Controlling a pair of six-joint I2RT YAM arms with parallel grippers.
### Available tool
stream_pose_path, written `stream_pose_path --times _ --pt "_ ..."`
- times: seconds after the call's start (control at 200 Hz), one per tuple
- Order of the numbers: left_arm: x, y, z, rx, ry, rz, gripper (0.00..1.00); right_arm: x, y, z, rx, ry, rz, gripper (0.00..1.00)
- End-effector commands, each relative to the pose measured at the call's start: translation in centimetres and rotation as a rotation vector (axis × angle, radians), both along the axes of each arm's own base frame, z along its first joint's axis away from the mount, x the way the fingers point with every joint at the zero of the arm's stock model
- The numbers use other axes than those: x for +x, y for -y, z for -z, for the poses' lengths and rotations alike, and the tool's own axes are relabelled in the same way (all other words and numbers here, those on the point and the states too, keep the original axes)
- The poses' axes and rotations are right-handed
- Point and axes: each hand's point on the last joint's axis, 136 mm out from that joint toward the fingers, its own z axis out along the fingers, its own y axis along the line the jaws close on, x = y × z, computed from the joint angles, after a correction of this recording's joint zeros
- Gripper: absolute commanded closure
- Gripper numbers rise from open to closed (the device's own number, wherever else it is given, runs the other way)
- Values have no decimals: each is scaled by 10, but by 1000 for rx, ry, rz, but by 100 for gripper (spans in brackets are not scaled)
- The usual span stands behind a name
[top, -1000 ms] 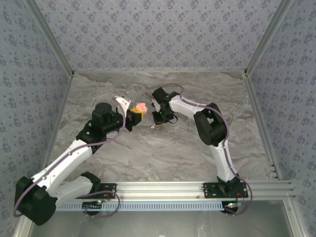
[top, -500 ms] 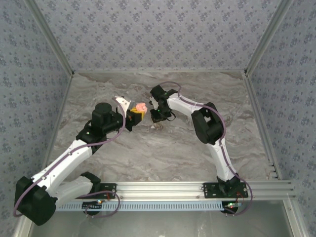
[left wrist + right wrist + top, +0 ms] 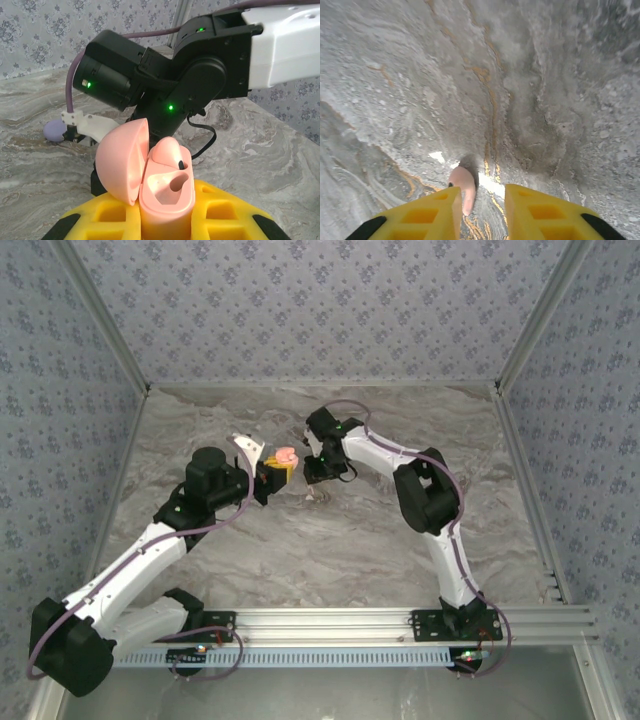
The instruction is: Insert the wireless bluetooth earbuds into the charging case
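**Mia:** When you look down from the top, what do you see?

**Ben:** Two arms meet over the grey table (image 3: 250,570). The left gripper (image 3: 272,478) has a pink case (image 3: 287,456) in its yellow tips and holds it up off the table. The right gripper (image 3: 318,476) points down, just beside the case. From up here I cannot tell how wide it is.

**Mia:** What does the left arm's camera show?

**Ben:** The case (image 3: 165,205) stands up straight in the left gripper (image 3: 165,222). The yellow fingers (image 3: 220,215) press on both its sides, so it is held tight. Its lid (image 3: 120,165) is swung open to one side. One pink earbud, the tucked bud (image 3: 167,149), sits in a hole of the case. You can see right down into the hole (image 3: 172,186) beside it. The black end of the right arm (image 3: 200,75) is close behind the case. On the right arm sits a small purple lump (image 3: 54,131), next to a white piece (image 3: 95,125).

**Mia:** And the right arm's camera?

**Ben:** The right gripper (image 3: 482,200) looks down at the table (image 3: 545,100). Its two yellow fingers stand apart, with a gap between them. Another pink earbud, the loose bud (image 3: 463,187), is in that gap. It touches one finger (image 3: 420,215). The other finger (image 3: 545,215) is well away from it, so the bud is not squeezed. I cannot tell if the bud rests on the table.
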Motion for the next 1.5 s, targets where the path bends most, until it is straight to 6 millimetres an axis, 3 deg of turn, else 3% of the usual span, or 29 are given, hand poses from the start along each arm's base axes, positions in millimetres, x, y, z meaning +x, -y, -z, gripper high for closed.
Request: stream_pose_path --times 0.0,0.455,1.499 --pt "2 -2 -22 -15 60 -1 91 0 -6 -21 61 -7 23 64" --pt "1 -2 -21 -13 58 0 91 -4 -13 1 -3 -66 92 58" --pt "1 -2 -17 -9 55 0 91 -11 -13 28 -190 -66 74 66"
